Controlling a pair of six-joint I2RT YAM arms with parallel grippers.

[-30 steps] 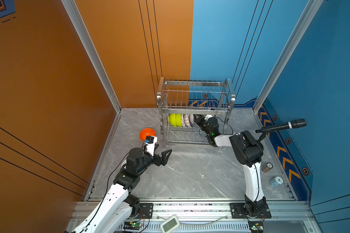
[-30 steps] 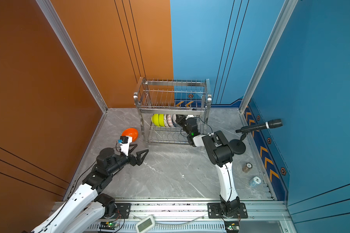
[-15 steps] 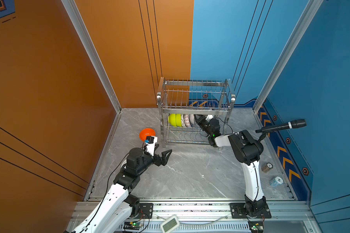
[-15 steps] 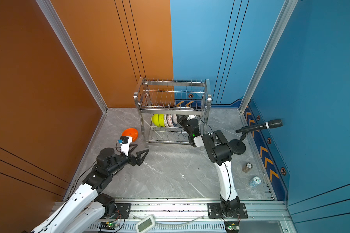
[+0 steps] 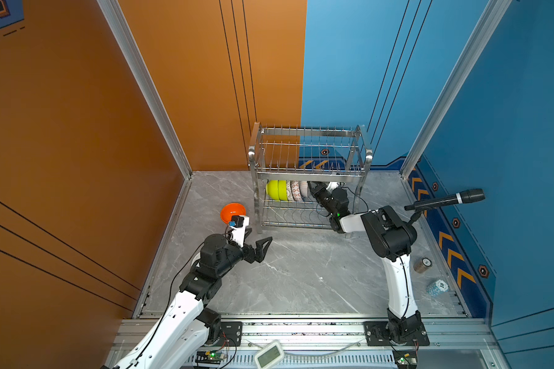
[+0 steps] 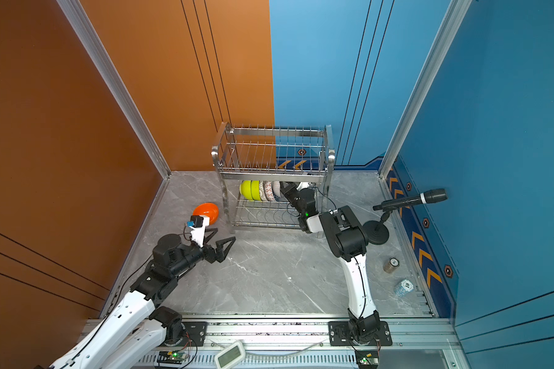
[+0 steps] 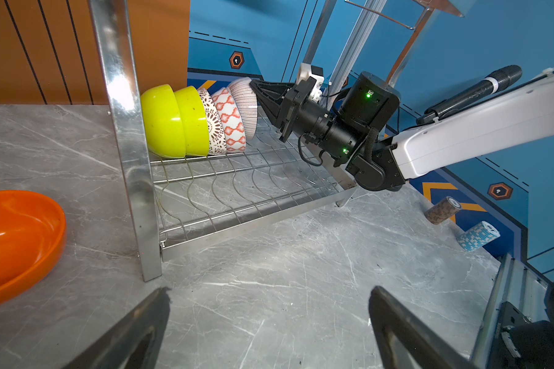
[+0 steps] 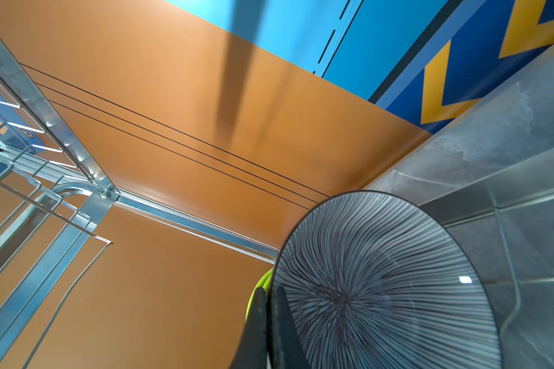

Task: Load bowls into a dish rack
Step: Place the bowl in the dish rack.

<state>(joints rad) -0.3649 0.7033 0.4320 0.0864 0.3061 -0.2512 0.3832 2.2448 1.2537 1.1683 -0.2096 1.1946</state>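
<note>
Nearest the front edge of the grey tabletop (image 5: 301, 271), toward its left side, the left gripper (image 6: 225, 234) hovers with its jaws spread wide and nothing between them. It points to the right of the rack's front-left post, probably kept clear while the other arm works. Two chip stacks (image 5: 422, 265) lie along the right edge, apart from everything else.

Farther back, by the left edge, the orange bowl (image 5: 231, 211) sits open side up on the tabletop, just beside the dish rack (image 5: 311, 175) but outside it. It looks like the one bowl not yet loaded, and the empty left gripper is the closer of the two to it.

The rack stands against the far edge. Its top tier of prongs is empty. At the left end of its lower tier, five bowls stand on edge on the wavy wires, nested and leaning left so that each props the next: two lime-green bowls (image 7: 163, 124), a brown-lattice bowl (image 7: 215, 127), a red-lattice bowl (image 7: 232, 121) and a striped bowl (image 7: 245, 102).

The right gripper (image 7: 255, 84) reaches in under the top tier from the right. Its jaws are closed to a sliver. In the right wrist view they appear to straddle the striped bowl's rim, pinching it, likely to seat the bowl against the row.

Beyond the right arm, a microphone (image 5: 445, 201) juts in from the right edge.
</note>
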